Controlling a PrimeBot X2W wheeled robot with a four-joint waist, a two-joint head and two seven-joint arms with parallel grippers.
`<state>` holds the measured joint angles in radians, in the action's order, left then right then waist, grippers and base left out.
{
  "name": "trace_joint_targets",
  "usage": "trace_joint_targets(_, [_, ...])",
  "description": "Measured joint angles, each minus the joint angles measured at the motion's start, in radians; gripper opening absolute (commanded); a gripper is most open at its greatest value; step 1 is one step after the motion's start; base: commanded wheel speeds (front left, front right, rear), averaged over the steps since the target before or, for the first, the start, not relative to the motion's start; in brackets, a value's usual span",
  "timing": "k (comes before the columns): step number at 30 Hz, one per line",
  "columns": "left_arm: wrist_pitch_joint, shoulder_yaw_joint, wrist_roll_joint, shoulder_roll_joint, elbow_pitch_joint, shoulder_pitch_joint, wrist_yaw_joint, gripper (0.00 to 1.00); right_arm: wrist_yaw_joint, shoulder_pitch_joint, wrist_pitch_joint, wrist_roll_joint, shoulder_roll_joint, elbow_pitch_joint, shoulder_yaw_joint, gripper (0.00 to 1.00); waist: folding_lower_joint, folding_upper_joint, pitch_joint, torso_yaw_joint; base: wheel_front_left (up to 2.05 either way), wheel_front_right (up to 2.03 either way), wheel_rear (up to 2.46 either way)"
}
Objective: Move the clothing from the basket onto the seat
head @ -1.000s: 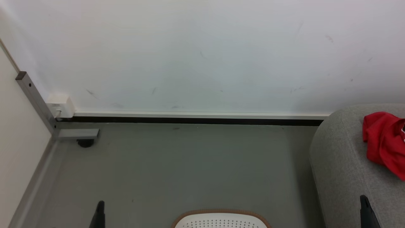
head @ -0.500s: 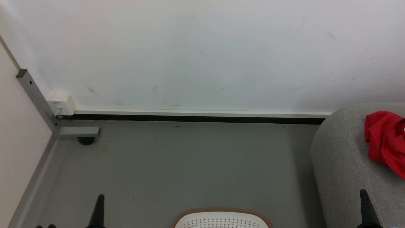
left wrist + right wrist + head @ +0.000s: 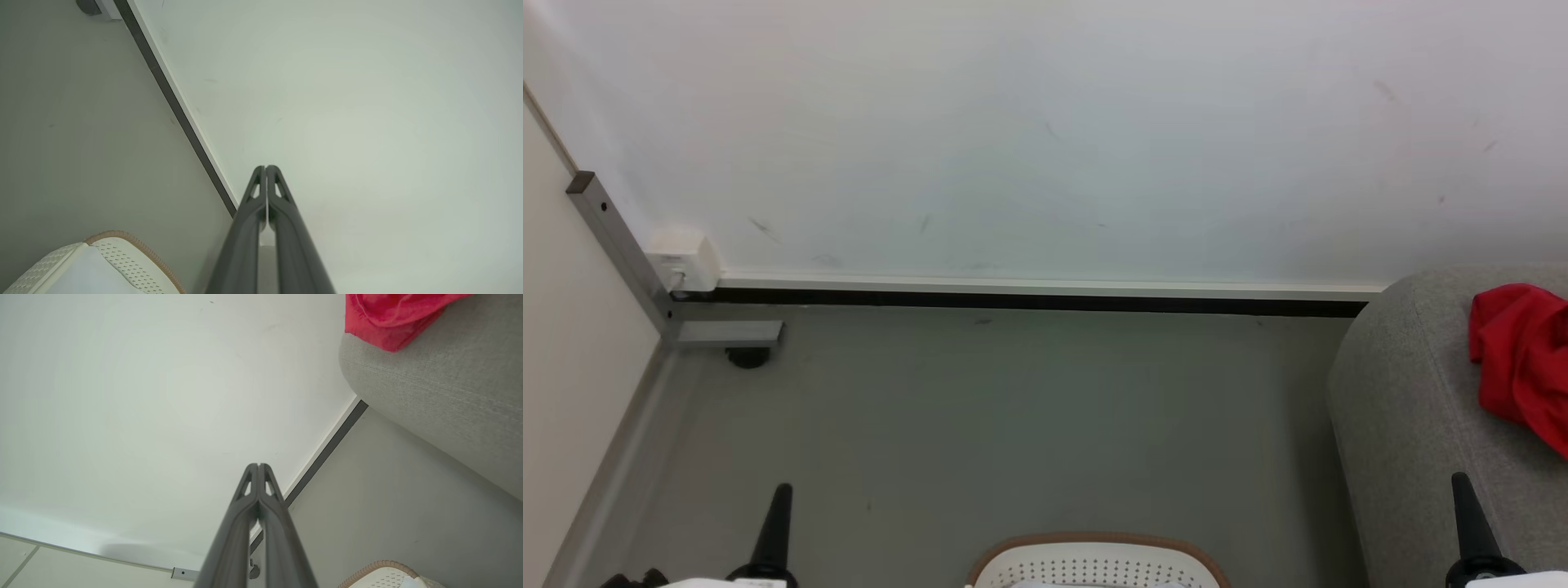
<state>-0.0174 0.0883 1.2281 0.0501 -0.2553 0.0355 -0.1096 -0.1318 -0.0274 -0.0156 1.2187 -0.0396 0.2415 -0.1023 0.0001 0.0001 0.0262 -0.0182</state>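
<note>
Red clothing (image 3: 1523, 359) lies bunched on the grey seat (image 3: 1413, 408) at the right edge of the head view; the right wrist view shows the clothing (image 3: 392, 314) on the seat (image 3: 441, 388) too. The white perforated basket (image 3: 1094, 559) with a brown rim sits at the bottom middle, mostly cut off, and its rim shows in the left wrist view (image 3: 135, 245) and the right wrist view (image 3: 380, 565). My left gripper (image 3: 781, 490) is shut and empty left of the basket, its fingers (image 3: 266, 168) pressed together. My right gripper (image 3: 1459, 480) is shut and empty in front of the seat (image 3: 258, 465).
A white wall (image 3: 1045, 139) with a dark baseboard (image 3: 1013, 304) runs across the back. A grey metal frame leg (image 3: 621, 253) with a foot stands in the left corner beside a white panel (image 3: 564, 367). Grey floor (image 3: 996, 425) lies between basket and wall.
Both shut grippers have risen a little higher in the head view. The whole picture has shifted slightly, so the camera moved. The clothing on the seat has stayed put.
</note>
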Motion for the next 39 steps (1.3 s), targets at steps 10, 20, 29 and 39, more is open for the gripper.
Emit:
trace_joint_targets(10, [-0.023,0.005,0.095,0.000,0.002,0.016,-0.005,0.00,0.000,-0.017,-0.023,0.094,-0.001,0.001,-0.002,0.00,0.0000,0.0000,-0.006,0.004,0.00,0.00,0.00])
trace_joint_targets(20, [-0.044,0.010,0.175,-0.001,0.003,0.029,-0.009,0.00,0.000,-0.034,-0.045,0.175,-0.002,0.001,-0.004,0.00,0.0000,0.0000,-0.012,0.007,0.00,0.00,0.00])
trace_joint_targets(29, [-0.062,0.016,0.242,-0.001,0.005,0.043,-0.013,0.00,0.000,-0.051,-0.064,0.247,-0.004,0.002,-0.006,0.00,0.0000,0.0000,-0.017,0.011,0.00,0.00,0.00])
trace_joint_targets(39, [-0.079,0.021,0.309,-0.001,0.007,0.058,-0.015,0.00,0.000,-0.064,-0.081,0.320,-0.005,0.002,-0.008,0.00,0.0000,0.0000,-0.023,0.014,0.00,0.00,0.00])
